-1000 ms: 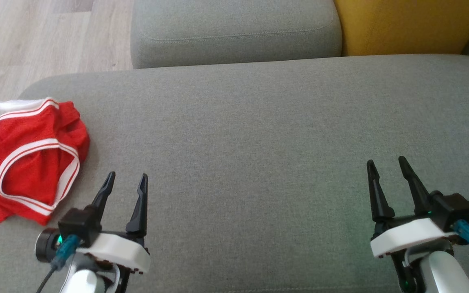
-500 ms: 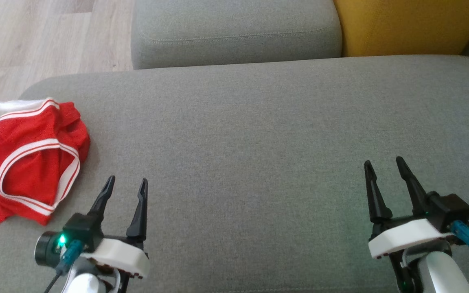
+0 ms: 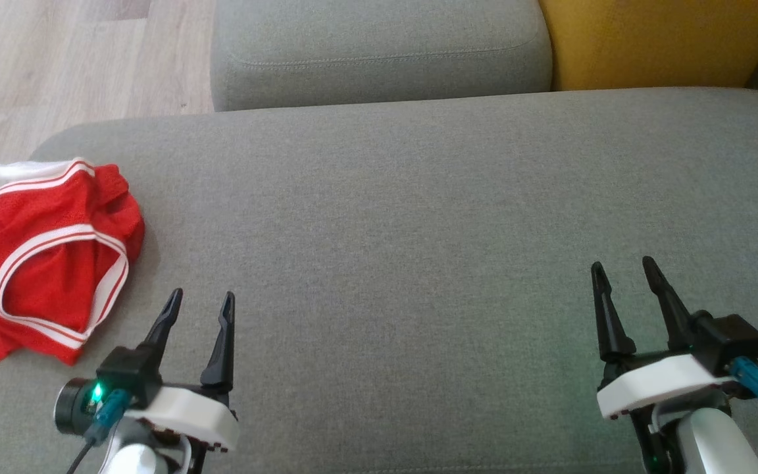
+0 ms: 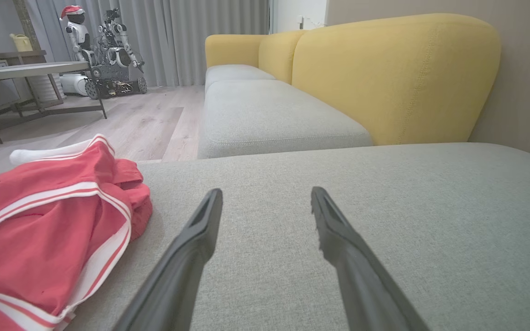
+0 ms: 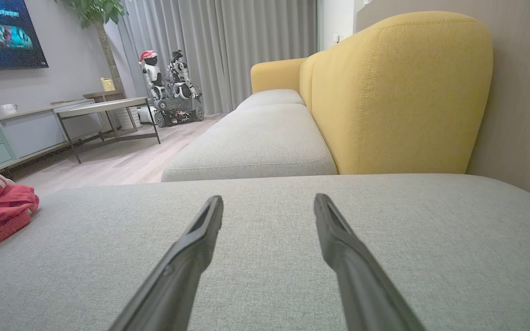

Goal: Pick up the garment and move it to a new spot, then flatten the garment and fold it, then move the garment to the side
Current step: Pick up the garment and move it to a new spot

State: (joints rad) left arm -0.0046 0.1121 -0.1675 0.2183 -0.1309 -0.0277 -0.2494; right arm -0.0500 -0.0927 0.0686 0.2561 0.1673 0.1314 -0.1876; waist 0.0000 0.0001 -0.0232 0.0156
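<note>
near edge of the grey seat cushion (image 3: 418, 217), left part: left gripper (image 3: 201, 295), fingers spread wide, nothing between them, low over the upholstery.
same near edge, right part: right gripper (image 3: 622, 263), likewise spread wide and empty, well apart from the left.
probable reason for this posture: ready stance ahead of the first pick, jaws pre-opened to take cloth.
just beyond and left of the left gripper, at the cushion's left edge: red mesh jersey (image 3: 43, 263) with white trim, crumpled in a heap, one white-banded opening uppermost, far white end seemingly reaching past the rounded corner toward the wood floor (image 3: 56, 59).
not yet gripped, flattened or folded.
bare middle of the cushion judged a suitable new spot: broad, flat, within reach of both arms.
caution: loose mesh, likely to bunch or slip under a shallow pinch.
beyond the far edge: second grey cushion (image 3: 379, 52), then yellow backrest (image 3: 655, 39) toward the far right corner.
</note>
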